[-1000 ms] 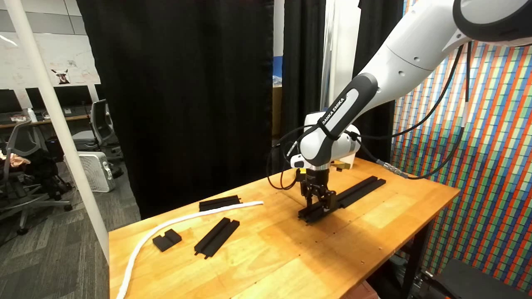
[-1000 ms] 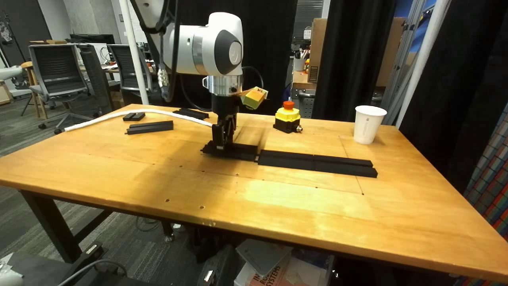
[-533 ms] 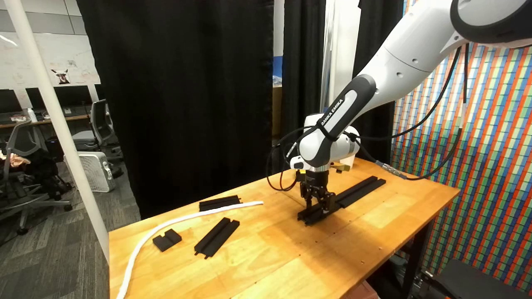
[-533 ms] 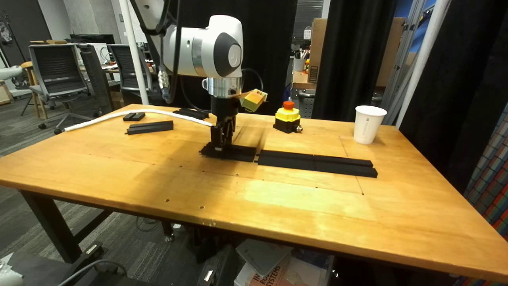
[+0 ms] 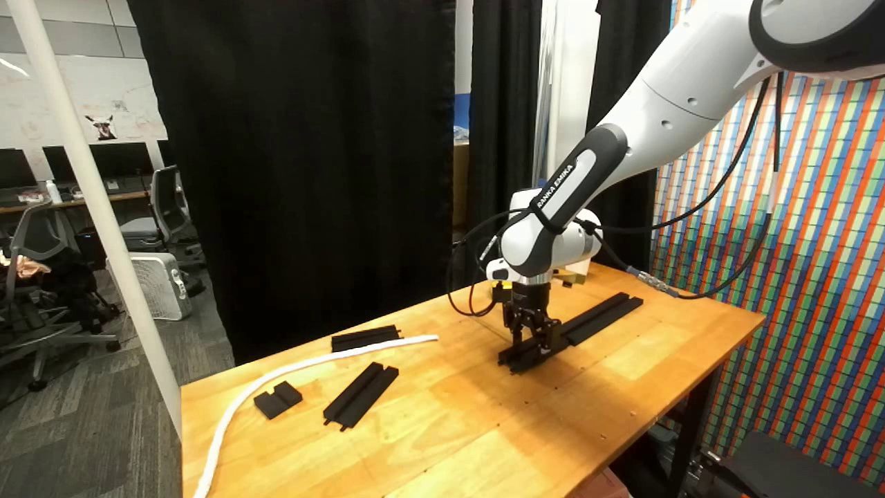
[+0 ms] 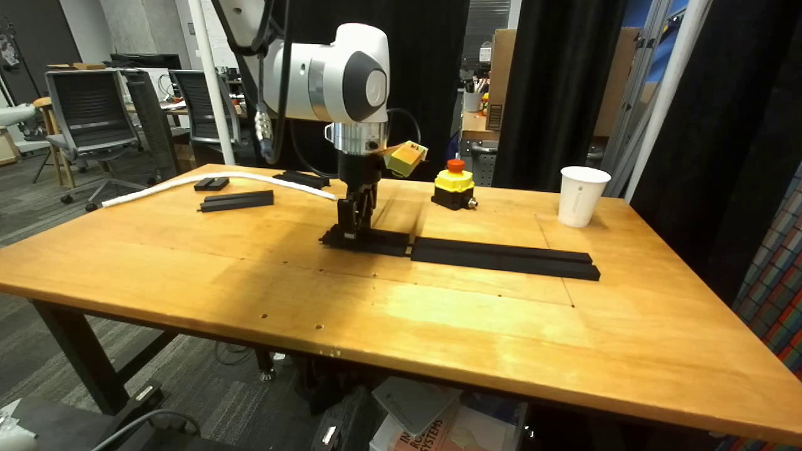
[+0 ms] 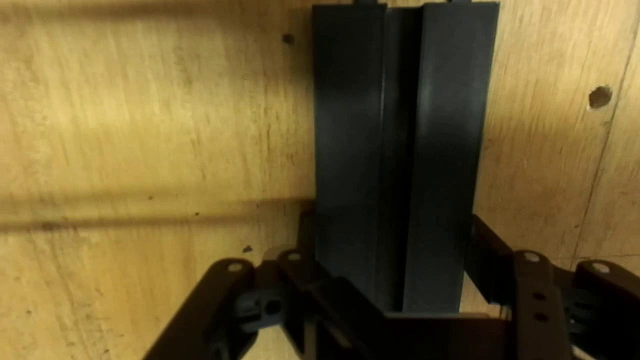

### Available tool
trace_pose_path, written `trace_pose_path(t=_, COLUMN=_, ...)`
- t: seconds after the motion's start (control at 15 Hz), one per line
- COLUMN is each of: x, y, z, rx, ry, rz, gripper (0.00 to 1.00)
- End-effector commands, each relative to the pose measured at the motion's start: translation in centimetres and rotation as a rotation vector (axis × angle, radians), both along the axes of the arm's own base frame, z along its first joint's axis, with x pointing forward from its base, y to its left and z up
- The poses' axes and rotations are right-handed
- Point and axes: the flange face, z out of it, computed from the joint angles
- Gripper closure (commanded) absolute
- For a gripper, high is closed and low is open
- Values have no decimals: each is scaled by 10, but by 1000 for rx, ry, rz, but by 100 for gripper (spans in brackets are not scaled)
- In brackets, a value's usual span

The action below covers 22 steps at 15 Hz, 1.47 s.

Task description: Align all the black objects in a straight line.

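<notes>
The gripper [image 7: 393, 240] over there has its fingers pinching a black bar [image 7: 437, 145], one end just beside the long black strip [image 6: 501, 258].

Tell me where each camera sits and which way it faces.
An exterior view: beside the table near the white cord, facing diagonally along the table; arm and gripper show.
An exterior view: off a long table side, facing across toward black curtains; arm and gripper show.
Wrist view: on the arm above the gripper, facing down at the gripped black bar; gripper fingers show.
Both exterior views share arm, table, cord, bar.
</notes>
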Motion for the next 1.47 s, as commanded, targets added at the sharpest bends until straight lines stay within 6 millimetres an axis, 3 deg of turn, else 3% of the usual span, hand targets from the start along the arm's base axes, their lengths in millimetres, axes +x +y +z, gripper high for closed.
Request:
trace_pose_path(t=0.0, x=2, y=-6, z=6, rx=14, ry=-4, rz=4, gripper=55)
trace_pose_path(t=0.67, x=0, y=-5, z=7, rx=-25, ry=34, rz=-4, gripper=55)
trace_pose_path(t=1.4, x=-4, y=-18, z=0, rx=-29, ry=10, rz=4, gripper=55)
